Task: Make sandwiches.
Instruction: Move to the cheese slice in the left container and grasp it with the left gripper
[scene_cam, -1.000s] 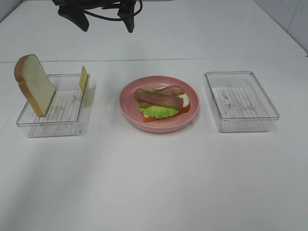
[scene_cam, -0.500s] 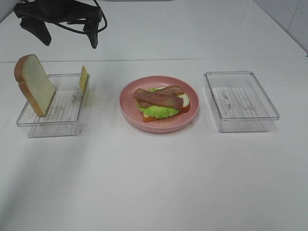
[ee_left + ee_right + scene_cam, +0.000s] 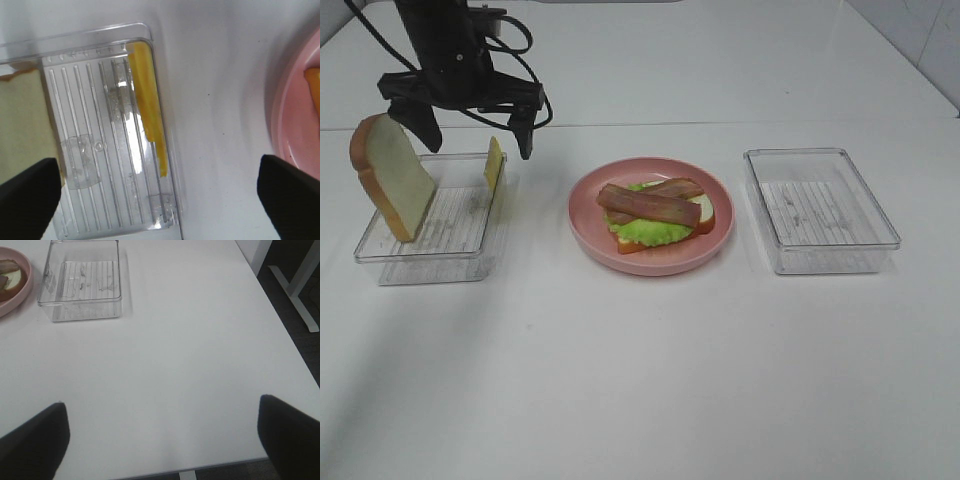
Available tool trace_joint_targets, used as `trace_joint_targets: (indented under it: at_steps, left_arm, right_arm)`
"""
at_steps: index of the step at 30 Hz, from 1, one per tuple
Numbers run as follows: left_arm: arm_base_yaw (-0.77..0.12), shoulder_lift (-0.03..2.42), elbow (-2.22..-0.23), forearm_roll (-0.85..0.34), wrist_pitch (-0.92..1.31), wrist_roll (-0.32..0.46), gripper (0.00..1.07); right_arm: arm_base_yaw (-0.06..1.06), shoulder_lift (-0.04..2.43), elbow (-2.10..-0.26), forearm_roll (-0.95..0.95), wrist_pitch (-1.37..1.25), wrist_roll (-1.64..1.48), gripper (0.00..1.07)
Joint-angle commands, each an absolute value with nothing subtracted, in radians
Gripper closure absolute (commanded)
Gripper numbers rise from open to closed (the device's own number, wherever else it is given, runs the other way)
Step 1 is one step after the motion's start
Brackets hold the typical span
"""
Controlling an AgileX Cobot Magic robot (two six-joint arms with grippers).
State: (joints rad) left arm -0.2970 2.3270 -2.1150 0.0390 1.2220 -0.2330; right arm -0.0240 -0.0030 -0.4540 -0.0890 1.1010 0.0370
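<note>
2 bacon strips (image 3: pixel 650 203), long axis L-R

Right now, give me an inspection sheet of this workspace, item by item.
Surface: white table, bare apart from the plate and two trays.
Job's things: pink plate holds a bottom bread slice, lettuce and crossed bacon strips. Left tray holds a second bread slice leaning on one side wall and a cheese slice upright at the opposite wall. Right tray holds nothing.
Clutter: nothing seen.
Grippers: left gripper open above the left tray, holding nothing; right gripper open over bare table.
Cables: black cable looped on the left arm.
Surroundings: white frame leg beyond the table edge.
</note>
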Motion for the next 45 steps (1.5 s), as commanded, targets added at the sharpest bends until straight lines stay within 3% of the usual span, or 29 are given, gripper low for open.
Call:
trace_joint_targets:
  at_steps: [1,12,19,31,36,38,44,45]
  left_arm:
    - [-0.297,2.363,-2.112,0.015,1.245,-0.240,0.06]
    - [-0.297,2.415,-2.112,0.008,1.195,-0.259,0.06]
    - [-0.297,2.421,-2.112,0.009,1.169,-0.357,0.12]
    - [-0.273,2.421,-2.112,0.000,1.173,-0.412,0.15]
    - [-0.268,2.421,-2.112,0.000,1.165,-0.416,0.26]
    - [-0.268,2.421,-2.112,0.000,1.150,-0.435,0.38]
    - [-0.268,2.421,-2.112,0.000,1.136,-0.472,0.57]
    - [-0.268,2.421,-2.112,0.007,1.125,-0.484,0.67]
  right_arm:
    - [-0.028,-0.033,-0.452,-0.092,1.100,0.027,0.09]
    - [-0.028,-0.033,-0.452,-0.092,1.100,0.027,0.09]
    - [-0.028,-0.033,-0.452,-0.092,1.100,0.027,0.09]
    - [-0.028,-0.033,-0.452,-0.092,1.100,0.027,0.09]
    - [-0.028,-0.033,-0.452,-0.092,1.100,0.027,0.09]
    - [-0.028,-0.033,-0.452,-0.092,1.100,0.027,0.09]
    - [-0.028,-0.033,-0.452,-0.092,1.100,0.027,0.09]
    - [-0.028,-0.033,-0.452,-0.092,1.100,0.027,0.09]
